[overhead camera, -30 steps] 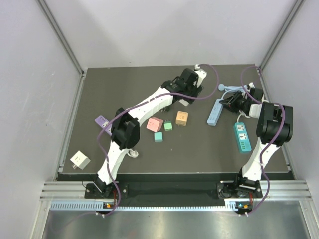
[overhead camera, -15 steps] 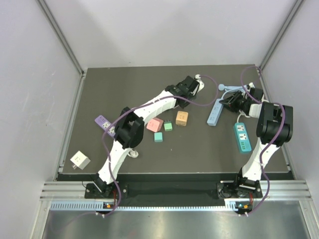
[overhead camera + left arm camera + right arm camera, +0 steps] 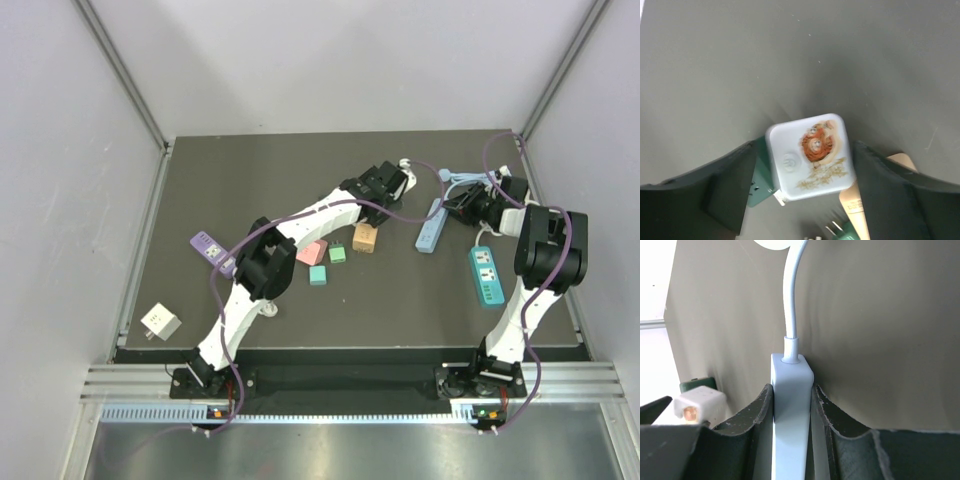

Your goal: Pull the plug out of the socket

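Since the earlier frame the left pincer (image 3: 805, 148) has slid from upper centre toward mid-frame in the top view, nearer the tan block (image 3: 365, 237); its jaws stand wide, opening around the white plug (image 3: 809, 156), a cube printed with an orange figure, raised above the table. Right pincer (image 3: 792, 389) unmoved at upper right; its fingers clamp narrowly on the end of the pale blue socket strip (image 3: 791, 420), a white cable (image 3: 790, 300) emerging above; plug and strip apart.

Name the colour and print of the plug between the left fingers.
The plug is white with an orange cartoon print; clearest in the left wrist view.
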Controlling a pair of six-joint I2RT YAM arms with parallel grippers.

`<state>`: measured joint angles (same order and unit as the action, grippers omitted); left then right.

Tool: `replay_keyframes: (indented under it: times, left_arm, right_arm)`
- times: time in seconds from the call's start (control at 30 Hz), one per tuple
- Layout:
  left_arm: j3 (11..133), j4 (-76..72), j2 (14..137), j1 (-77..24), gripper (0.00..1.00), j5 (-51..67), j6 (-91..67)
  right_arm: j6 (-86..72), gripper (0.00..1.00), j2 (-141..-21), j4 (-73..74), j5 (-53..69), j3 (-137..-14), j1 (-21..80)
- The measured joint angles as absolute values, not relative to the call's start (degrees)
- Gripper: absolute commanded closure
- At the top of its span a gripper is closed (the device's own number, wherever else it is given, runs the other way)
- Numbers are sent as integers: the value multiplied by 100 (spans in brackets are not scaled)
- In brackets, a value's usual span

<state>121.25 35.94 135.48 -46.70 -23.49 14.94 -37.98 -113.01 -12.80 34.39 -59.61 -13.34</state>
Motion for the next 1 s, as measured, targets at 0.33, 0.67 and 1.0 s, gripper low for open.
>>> replay_keyframes:
  times: [0.33, 0.67, 1.0]
  left_arm:
    - [12108, 3559, 13437, -4668, 2, -2040, 998]
    - [10342, 2676, 11231, -4659, 1, -1181, -34]
    - [7800, 1293, 9188, -4652, 2, 73, -1219]
  right_arm:
    - [-3795, 100, -11301, -1280, 3439, -5961, -1334]
    - [-3795, 100, -11301, -1273, 3435, -5966, -1334]
    - [-3706, 100, -11389, -974, 3271, -6283, -1341]
